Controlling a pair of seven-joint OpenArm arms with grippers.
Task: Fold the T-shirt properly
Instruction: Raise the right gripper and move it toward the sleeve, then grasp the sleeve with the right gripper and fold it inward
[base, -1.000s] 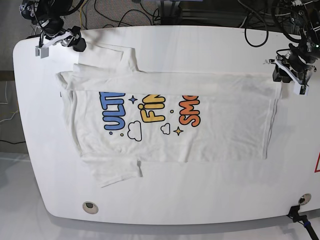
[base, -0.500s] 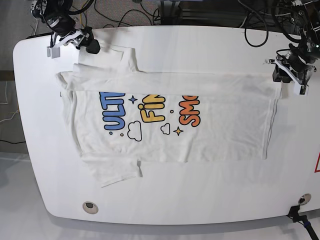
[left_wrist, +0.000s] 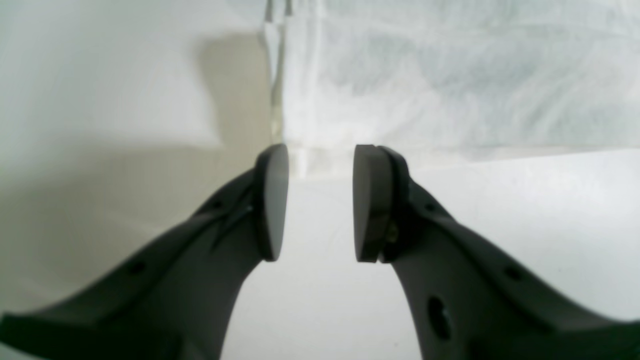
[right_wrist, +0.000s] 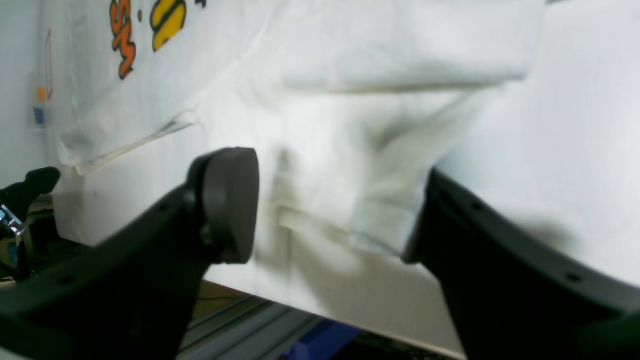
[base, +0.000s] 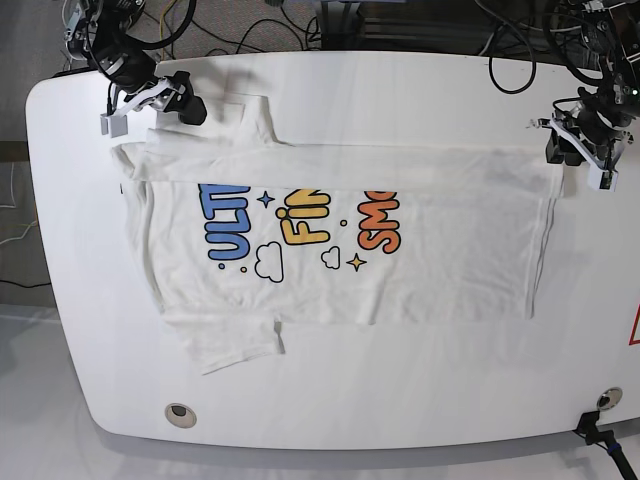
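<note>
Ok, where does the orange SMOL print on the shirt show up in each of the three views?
Base: the orange SMOL print sits near the middle of the T-shirt, rightmost of the three words.
Right wrist: top left corner, beyond the open right hand.
Left wrist: not in it; only plain white cloth beyond the open left hand.
Shared landmark: the yellow FINE print beside it.

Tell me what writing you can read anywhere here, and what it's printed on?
"ULT", blue, on the T-shirt; further letters are hidden under the fold.
"FIN", yellow, same shirt, top cut off by the fold.
"SMO", orange, same shirt, likewise cut off.
Red mark at the table edge: too little shows to read.
</note>
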